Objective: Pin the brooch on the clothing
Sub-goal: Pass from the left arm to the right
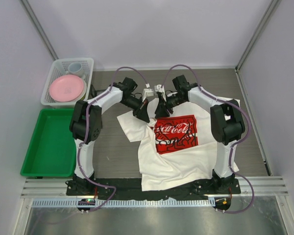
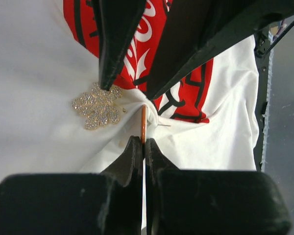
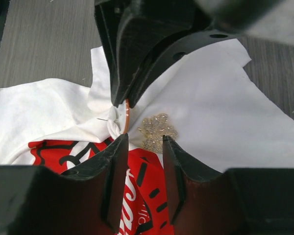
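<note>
In the top view you see the white cotton T-shirt with a red printed square (image 1: 186, 161) lying mid-desk, nearer the right edge. The left gripper (image 1: 142, 115) and right gripper (image 1: 160, 108) meet at its far part.

In the left wrist view, the left gripper is clamped on a thin copper-coloured piece at a fold of the T-shirt. The gold glittering flower-shaped brooch (image 2: 98, 105) lies just beside the fold, and a thin needle tip (image 2: 164, 125) comes out of it.

In the right wrist view, the right gripper's fingers stand apart near the brooch, holding nothing.

I judge the needle is through the cloth. Whether the clasp is closed, you cannot tell.
</note>
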`<state>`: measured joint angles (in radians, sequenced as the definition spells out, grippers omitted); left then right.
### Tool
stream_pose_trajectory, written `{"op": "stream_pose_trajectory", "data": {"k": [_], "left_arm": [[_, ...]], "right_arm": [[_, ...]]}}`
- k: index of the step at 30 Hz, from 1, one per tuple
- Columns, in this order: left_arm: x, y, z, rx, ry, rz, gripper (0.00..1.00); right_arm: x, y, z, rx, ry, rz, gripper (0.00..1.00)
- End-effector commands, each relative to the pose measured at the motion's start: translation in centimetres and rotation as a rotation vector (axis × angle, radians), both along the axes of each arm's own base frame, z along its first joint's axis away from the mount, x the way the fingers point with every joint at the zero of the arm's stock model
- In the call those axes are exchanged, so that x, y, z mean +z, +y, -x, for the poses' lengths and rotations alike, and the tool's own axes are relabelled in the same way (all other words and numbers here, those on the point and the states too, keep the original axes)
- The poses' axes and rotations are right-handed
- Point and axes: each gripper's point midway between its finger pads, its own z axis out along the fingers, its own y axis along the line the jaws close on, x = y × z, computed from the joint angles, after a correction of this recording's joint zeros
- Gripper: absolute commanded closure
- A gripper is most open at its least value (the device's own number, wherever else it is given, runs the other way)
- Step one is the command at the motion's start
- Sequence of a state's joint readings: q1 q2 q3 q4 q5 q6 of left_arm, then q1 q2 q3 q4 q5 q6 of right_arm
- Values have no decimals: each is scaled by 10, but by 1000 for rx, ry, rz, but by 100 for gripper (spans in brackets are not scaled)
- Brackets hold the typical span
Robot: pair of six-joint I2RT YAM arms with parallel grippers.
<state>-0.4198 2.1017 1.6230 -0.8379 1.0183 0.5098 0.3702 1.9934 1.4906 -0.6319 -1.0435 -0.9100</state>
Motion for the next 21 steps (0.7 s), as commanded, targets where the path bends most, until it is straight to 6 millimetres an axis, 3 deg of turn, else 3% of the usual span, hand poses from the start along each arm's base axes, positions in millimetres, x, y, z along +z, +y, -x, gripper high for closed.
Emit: {"op": "stream_pose_trajectory", "data": {"k": [1, 12, 21], "left_arm": [[15, -7, -5, -20, -39, 46, 100], [20, -11, -3, -36, -80, 90, 100], [29, -10, 2, -66, -174, 151, 100]], "right_arm": [[12, 8, 14, 70, 6, -49, 60], [12, 10, 27, 104, 73, -93, 63], [13, 3, 27, 75, 116, -103, 59]]}}
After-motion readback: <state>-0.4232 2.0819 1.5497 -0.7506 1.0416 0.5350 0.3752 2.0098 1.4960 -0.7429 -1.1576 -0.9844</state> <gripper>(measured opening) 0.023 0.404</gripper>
